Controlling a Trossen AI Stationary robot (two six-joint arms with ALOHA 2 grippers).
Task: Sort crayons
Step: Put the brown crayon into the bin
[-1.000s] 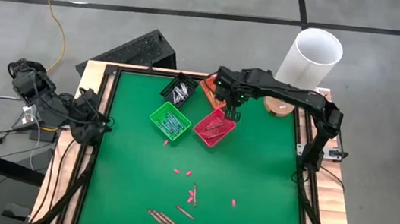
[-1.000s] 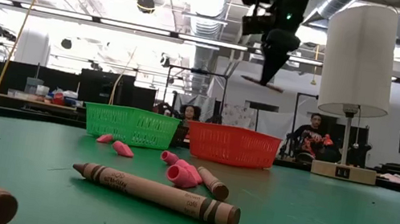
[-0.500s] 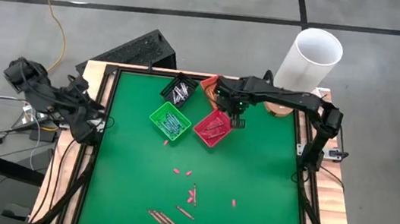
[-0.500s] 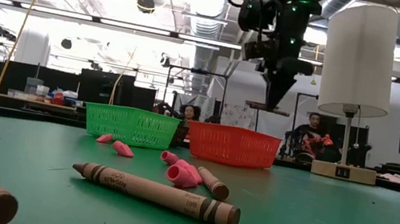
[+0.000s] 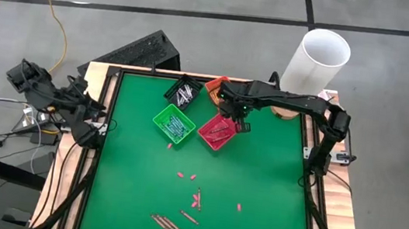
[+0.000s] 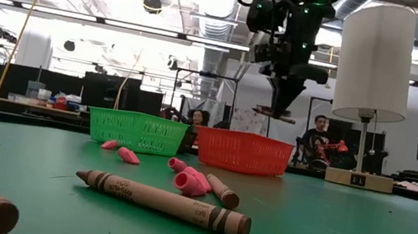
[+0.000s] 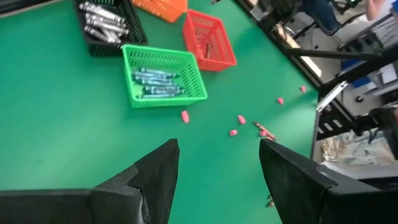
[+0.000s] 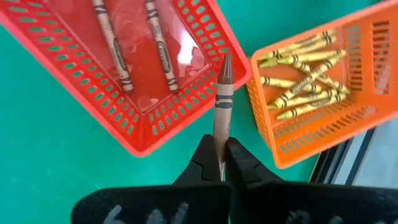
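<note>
In the last second I brought the right end effector (image 8: 219,163) lower, almost straight down over the red bin, pinched on a brown crayon (image 8: 222,102) (paper-wrapped, blunt cone tip). Drop looked imminent. Bins were rigid plastic mesh. Left end effector (image 7: 217,171) waited wide off the bench (image 5: 258,184).

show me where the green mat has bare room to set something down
Bare mat lies left of the green bin down to the brown crayons, and right of the red bin. Crowded: the four bins under the right gripper, and the near centre's pink bits.
</note>
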